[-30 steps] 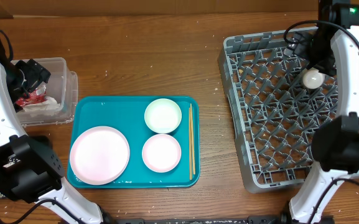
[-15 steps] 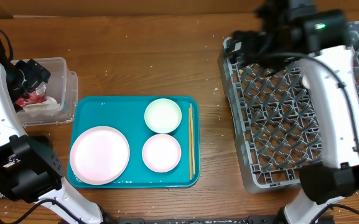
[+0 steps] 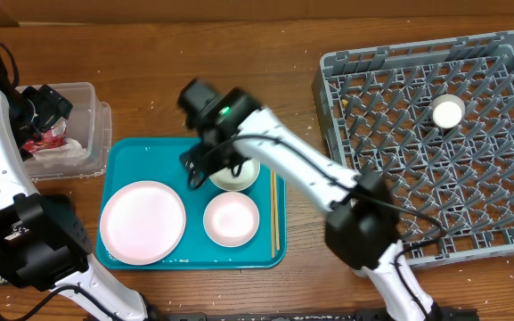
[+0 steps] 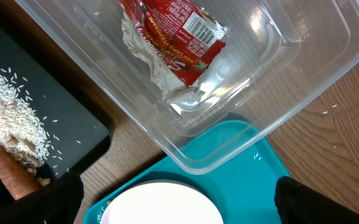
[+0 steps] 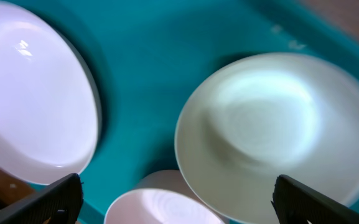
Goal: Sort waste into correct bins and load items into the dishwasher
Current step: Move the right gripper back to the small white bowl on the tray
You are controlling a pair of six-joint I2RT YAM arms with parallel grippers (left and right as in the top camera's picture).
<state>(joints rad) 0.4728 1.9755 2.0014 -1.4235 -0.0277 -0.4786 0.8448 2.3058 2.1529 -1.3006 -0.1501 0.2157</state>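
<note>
The right pincer (image 3: pixel 214 168) hovers over the teal plastic serving tray (image 3: pixel 150 152), fingers spread wide and holding nothing, just above the small round white bowl (image 5: pixel 272 137) at the tray's 1 o'clock. At that bowl's 6 o'clock sits the small round pale pink bowl (image 3: pixel 231 218), and at its 8 o'clock the large pale pink round plate (image 3: pixel 142 223). The thin wooden chopsticks (image 3: pixel 274 209) lie along the tray's 3 o'clock edge. The tiny white cup (image 3: pixel 447 112) rests toward the 1 o'clock corner of the large grey plastic dish rack (image 3: pixel 346 67), at the wooden table's (image 3: pixel 239 53) 3 o'clock. The left pincer (image 4: pixel 179 208), fingers likewise apart and empty, hangs above the clear rectangular plastic tub (image 4: pixel 291 74) at the table's 9 o'clock. The tub holds the small red sauce packet (image 4: pixel 179 31) on the crumpled white napkin (image 4: pixel 148 65). Beside it, the flat black rectangular tray (image 4: pixel 61 118) carries loose white rice grains (image 4: pixel 5 106) and the orange carrot-like stick (image 4: pixel 5 177).
</note>
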